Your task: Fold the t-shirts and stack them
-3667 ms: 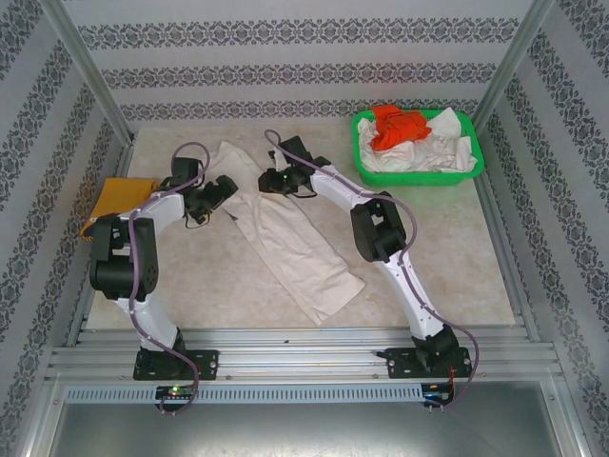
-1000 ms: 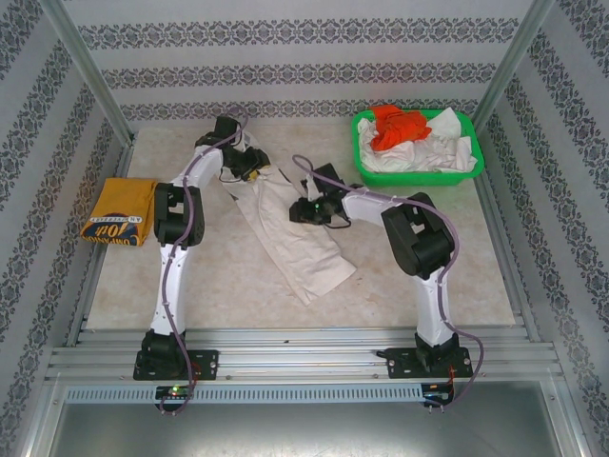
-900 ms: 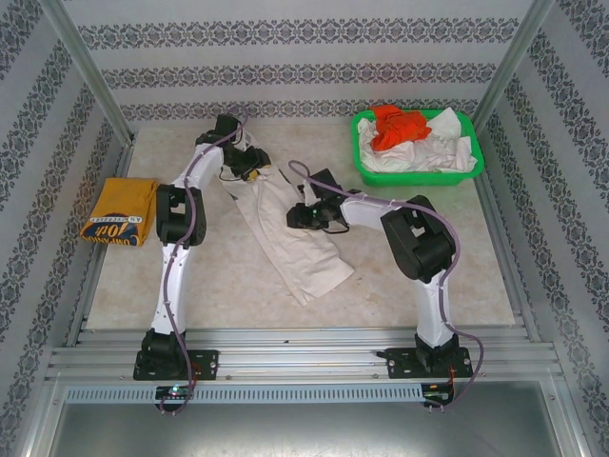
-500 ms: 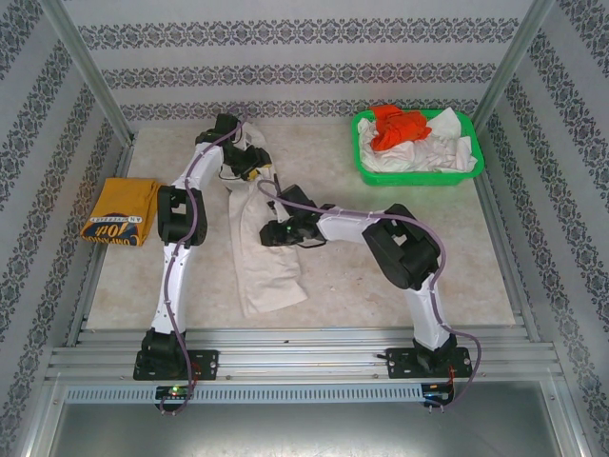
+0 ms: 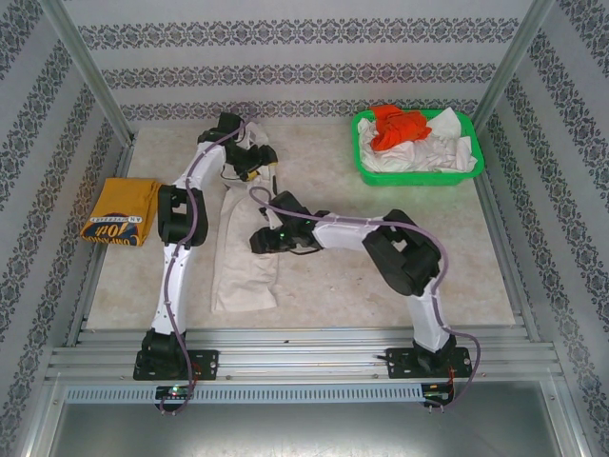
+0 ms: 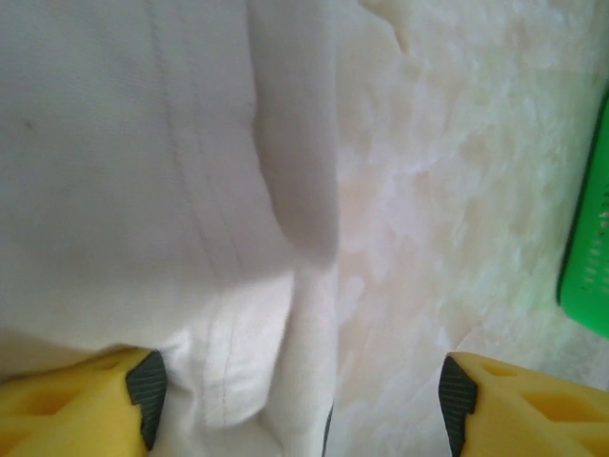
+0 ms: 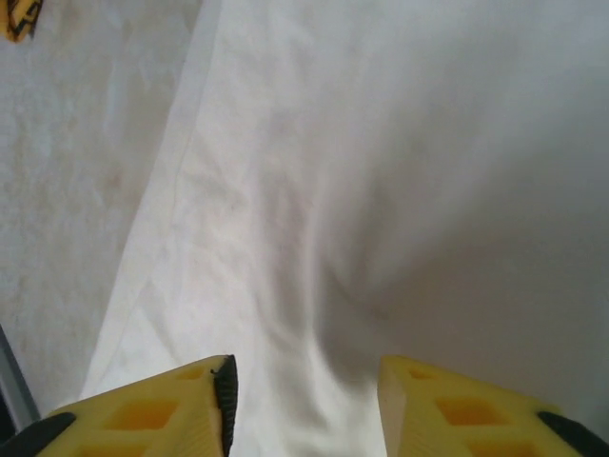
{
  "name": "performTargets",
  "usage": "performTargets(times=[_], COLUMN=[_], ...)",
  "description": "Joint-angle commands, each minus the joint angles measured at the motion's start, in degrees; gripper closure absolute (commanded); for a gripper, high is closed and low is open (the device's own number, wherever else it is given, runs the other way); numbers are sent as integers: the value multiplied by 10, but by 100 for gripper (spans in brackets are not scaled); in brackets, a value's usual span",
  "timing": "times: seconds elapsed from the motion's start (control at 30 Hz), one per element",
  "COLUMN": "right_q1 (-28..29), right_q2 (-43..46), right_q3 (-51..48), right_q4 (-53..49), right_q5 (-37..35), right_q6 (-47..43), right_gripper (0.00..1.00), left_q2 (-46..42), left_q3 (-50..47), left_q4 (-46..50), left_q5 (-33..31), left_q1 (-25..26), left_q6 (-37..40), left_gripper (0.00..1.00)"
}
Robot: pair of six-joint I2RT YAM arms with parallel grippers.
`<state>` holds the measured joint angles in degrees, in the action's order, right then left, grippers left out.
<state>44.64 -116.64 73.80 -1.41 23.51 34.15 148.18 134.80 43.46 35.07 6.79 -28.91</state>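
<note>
We see the left gripper wide apart above the white t-shirt — holding nothing. The right gripper is partly apart too; its arm hides the shirt's middle.

Top view high, angled down, wrist views close, downward, sharing cream t-shirt

1. From above, we lose the far end of the cream-white shirt under the left gripper, and part of its middle under the right gripper.
2. In the left wrist view the cloth is blurred and runs off the top and left edges. The green basket is cut by the right edge.
3. In the right wrist view a yellow-and-black scrap is cropped at the corner, and we cannot name it.
4. The lettering on the mustard-yellow shirt is too small for us to read.
</note>
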Motion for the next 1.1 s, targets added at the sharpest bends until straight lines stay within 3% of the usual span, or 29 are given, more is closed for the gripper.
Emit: performTargets(times=[0.0, 0.13, 0.27, 0.4, 0.73, 0.9, 1.07], right_q1=[-30, -64, -100, -126, -142, -142, -143], right_q2=[87, 120, 80, -3, -242, -328, -371], right_q3=[-50, -76, -33, 70, 382, 512, 596], right_q4=[57, 77, 73, 53, -58, -103, -167], right_q5=[-35, -79, -87, -81, -45, 2, 4], right_q6=[-5, -5, 10, 31, 69, 85, 71], right_gripper=[50, 44, 38, 39, 54, 61, 79], left_q2=[-102, -203, -330, -468, -691, -754, -779], left_q3=[-78, -184, -363, -582, -920, -998, -1048], left_q4=[-50, -117, -216, -314, -334, -284, -265], left_q5=[-31, -55, -92, -114, -122, -136, -123], left_q1=[1, -8, -10, -9, -3, 2, 4], left_q6=[11, -5, -26, -58, -114, -108, -107], left_gripper=[13, 1, 0, 0, 0, 0, 1])
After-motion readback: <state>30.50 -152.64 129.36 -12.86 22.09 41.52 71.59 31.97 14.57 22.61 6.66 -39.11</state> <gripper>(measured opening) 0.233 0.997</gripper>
